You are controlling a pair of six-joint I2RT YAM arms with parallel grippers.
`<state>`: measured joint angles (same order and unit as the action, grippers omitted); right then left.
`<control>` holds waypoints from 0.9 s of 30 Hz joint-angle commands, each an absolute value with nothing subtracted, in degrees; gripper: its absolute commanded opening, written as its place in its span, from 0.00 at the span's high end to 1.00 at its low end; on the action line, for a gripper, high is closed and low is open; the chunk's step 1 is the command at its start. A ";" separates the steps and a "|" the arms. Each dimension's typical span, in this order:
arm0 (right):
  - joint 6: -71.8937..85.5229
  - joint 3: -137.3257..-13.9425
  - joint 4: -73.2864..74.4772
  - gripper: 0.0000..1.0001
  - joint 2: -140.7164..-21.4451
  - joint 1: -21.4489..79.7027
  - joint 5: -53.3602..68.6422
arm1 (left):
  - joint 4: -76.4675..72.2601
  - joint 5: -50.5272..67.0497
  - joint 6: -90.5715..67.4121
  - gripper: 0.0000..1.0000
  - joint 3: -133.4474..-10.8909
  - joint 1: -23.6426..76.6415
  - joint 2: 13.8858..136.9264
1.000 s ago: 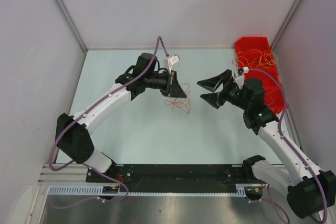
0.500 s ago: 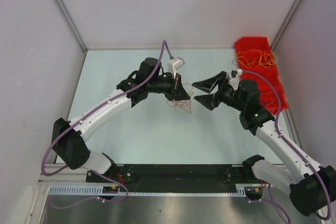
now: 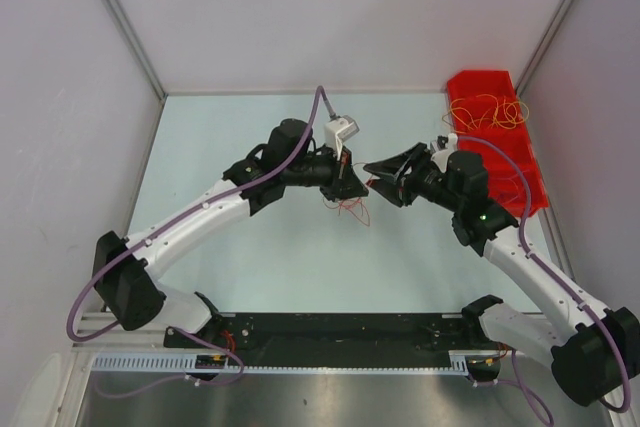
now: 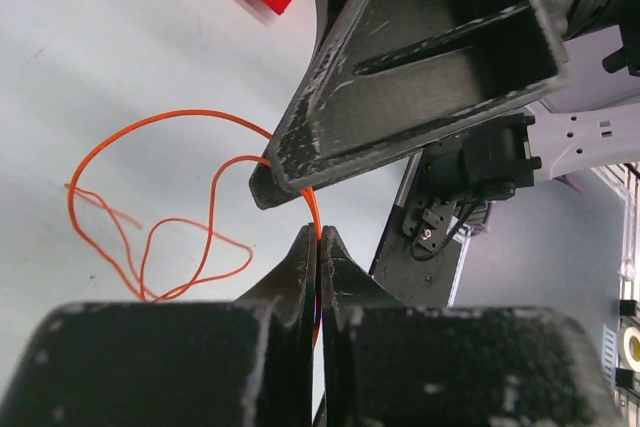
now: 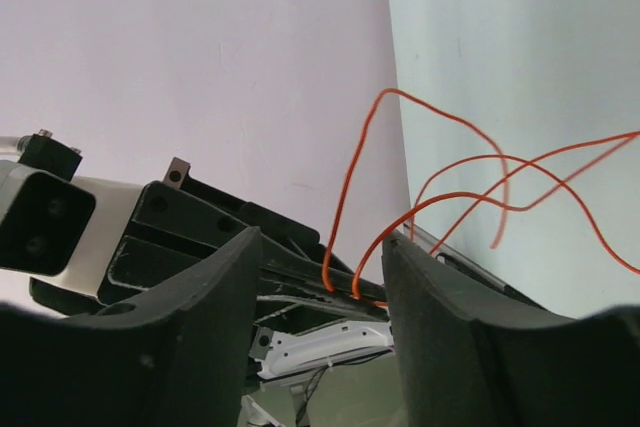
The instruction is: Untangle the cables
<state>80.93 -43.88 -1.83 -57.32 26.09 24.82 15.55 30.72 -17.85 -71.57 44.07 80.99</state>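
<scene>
Your left gripper [image 4: 317, 245] is clamped shut on the red cables [image 4: 190, 114] over the table [image 3: 280, 257], your right gripper [image 5: 320, 282] holds its jaws apart around the same strands, and with yellow cables [image 3: 487, 112] lying in the red bin [image 3: 525, 162], you're seemingly partway through.

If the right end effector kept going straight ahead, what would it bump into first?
The right end effector would probably meet the red cable first, then the left end effector pinching it just behind; depth is unclear.

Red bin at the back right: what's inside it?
Loose loops of thin orange-yellow cables lie inside the red bin. Its near corner is hidden behind the right arm, so anything there cannot be seen.
</scene>
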 commanded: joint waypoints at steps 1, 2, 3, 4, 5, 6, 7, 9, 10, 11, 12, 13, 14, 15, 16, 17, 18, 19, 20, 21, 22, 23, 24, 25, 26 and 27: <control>79.81 -43.77 -2.11 0.49 -57.04 26.46 23.73 | 12.66 29.36 -16.00 1.00 -71.37 44.82 78.84; 79.63 -43.77 -2.02 0.52 -57.04 26.80 23.64 | 12.57 29.36 -16.00 1.00 -71.45 44.91 78.84; 79.54 -43.77 -1.93 0.53 -57.13 26.98 23.38 | 12.39 29.27 -16.00 1.00 -71.19 45.00 78.84; 79.45 -43.77 -2.19 0.57 -57.22 27.07 23.38 | 12.22 29.18 -16.00 1.00 -71.19 45.26 78.84; 79.45 -43.77 -2.55 0.63 -57.30 27.33 23.47 | 12.30 29.09 -16.00 1.00 -71.19 45.35 78.92; 79.45 -43.77 -2.72 0.67 -57.39 27.33 23.38 | 12.30 29.00 -16.00 1.00 -71.28 45.35 78.84; 79.54 -43.77 -2.81 0.74 -57.39 27.42 23.38 | 12.30 28.92 -16.00 1.00 -71.37 45.53 78.92; 79.54 -43.77 -2.99 0.90 -57.30 27.51 23.20 | 12.30 28.74 -15.91 1.00 -71.28 45.53 78.93; 79.37 -43.77 -2.99 0.99 -57.22 27.42 23.20 | 12.39 28.48 -15.91 1.00 -71.28 45.70 78.93; 79.37 -43.77 -2.99 1.00 -57.13 27.42 23.12 | 12.39 27.35 -16.00 1.00 -71.45 45.70 78.93; 79.19 -43.77 -3.08 1.00 -57.13 27.42 22.94 | 13.26 26.55 -16.26 0.99 -71.63 45.62 78.84; 79.10 -43.77 -3.16 1.00 -56.78 27.42 22.77 | 13.88 25.76 -16.35 0.75 -71.89 45.70 78.75; 78.84 -43.77 -3.16 1.00 -56.60 27.42 22.68 | 14.76 24.88 -16.52 0.54 -72.16 45.70 78.58; 78.75 -43.77 -3.25 1.00 -56.43 27.33 22.15 | 16.24 22.96 -16.96 0.37 -72.33 45.62 77.70; 78.58 -43.86 -3.51 1.00 -56.25 27.25 22.06 | 16.96 22.07 -17.14 0.02 -72.16 45.62 76.83; 78.49 -43.86 -4.21 1.00 -56.08 27.16 22.06 | 17.31 20.93 -17.23 0.00 -71.81 45.62 75.86; 78.23 -43.86 -4.39 1.00 -55.99 26.98 22.06 | 17.92 17.87 -17.31 0.00 -70.94 45.62 73.33; 78.05 -43.94 -4.48 1.00 -55.99 26.55 22.15 | 19.93 16.10 -17.31 0.00 -70.32 45.62 72.00; 77.79 -44.12 -4.31 1.00 -56.07 26.37 22.15 | 20.82 14.17 -17.14 0.00 -69.79 45.62 70.68; 77.00 -44.56 -4.13 1.00 -56.16 26.11 22.15 | 22.22 10.41 -17.05 0.00 -68.65 45.62 67.62; 76.64 -45.00 -3.61 1.00 -56.25 25.84 22.15 | 24.15 8.81 -16.96 0.00 -68.03 45.53 66.20; 75.94 -45.52 -3.17 1.00 -56.60 25.67 22.06 | 25.65 6.53 -17.05 0.00 -67.33 45.53 64.44; 74.63 -46.92 -2.64 1.00 -56.86 25.49 21.89 | 26.97 4.42 -17.22 0.00 -66.28 45.53 63.03; 73.75 -47.72 -1.24 1.00 -57.04 25.40 21.62 | 28.29 0.22 -17.31 0.00 -65.83 45.44 60.06; 72.87 -48.51 -0.53 1.00 -57.22 25.23 20.93 | 31.43 -2.26 -17.66 0.00 -65.40 45.35 58.64; 72.17 -49.56 -0.35 1.00 -57.65 25.05 20.57 | 32.77 -4.11 -17.84 0.00 -64.43 45.26 57.41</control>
